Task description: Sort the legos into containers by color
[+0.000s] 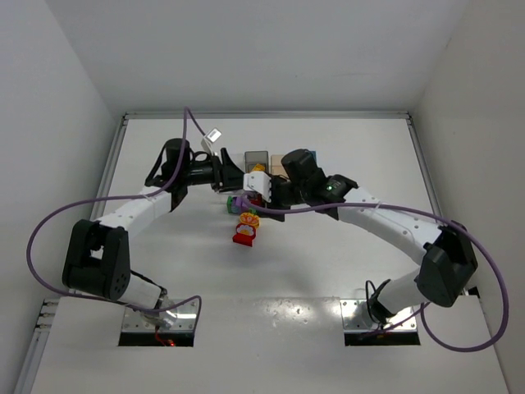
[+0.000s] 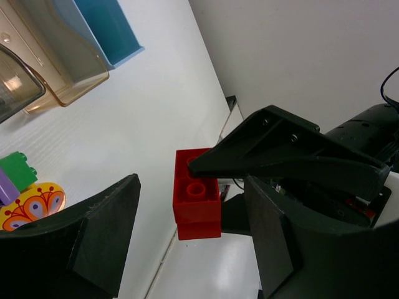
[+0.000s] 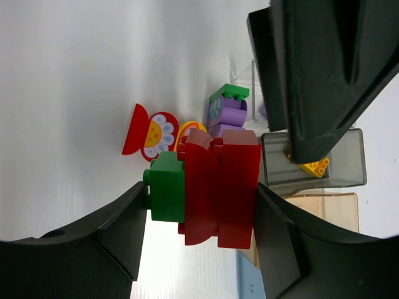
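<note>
Right wrist: red-green stack (image 3: 218, 187) is pinched by right gripper (image 3: 199, 208); binned yellow brick (image 3: 313, 166) is seen here and in the top view; left gripper (image 2: 190, 258) is spread.

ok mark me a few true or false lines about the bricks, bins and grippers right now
1. The right gripper grips a red brick with a green brick stuck to it. True.
2. The grey bin holds a yellow brick. True.
3. The left gripper is shut. False: its jaws stand open and it grips nothing.
4. The tan bin holds several bricks. False: none shows in it.
</note>
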You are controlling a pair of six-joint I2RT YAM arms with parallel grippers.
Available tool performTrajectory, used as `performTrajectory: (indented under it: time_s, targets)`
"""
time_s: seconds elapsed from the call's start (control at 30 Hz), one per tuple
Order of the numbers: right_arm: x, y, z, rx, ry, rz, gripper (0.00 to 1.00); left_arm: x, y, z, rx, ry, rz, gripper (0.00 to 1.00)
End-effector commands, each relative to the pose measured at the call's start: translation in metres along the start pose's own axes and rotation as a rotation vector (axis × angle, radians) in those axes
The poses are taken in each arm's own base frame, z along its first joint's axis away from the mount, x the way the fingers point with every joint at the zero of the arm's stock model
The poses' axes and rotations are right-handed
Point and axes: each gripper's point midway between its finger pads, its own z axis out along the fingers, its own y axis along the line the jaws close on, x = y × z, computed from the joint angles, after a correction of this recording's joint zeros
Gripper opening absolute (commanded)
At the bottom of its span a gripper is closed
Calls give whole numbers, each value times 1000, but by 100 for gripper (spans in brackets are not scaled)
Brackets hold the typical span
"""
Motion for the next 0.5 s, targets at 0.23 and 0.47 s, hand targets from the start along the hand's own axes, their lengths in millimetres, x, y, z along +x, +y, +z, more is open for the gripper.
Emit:
performTrajectory:
  time_s: [0.23,0.47]
  targets:
    - [-24,-28,2,88,-49,-19,12,-2,-16,6,38,21,75,71]
    - [-31,-37,2,115,-61,-29,12,1,-15,9,39,33,69,65]
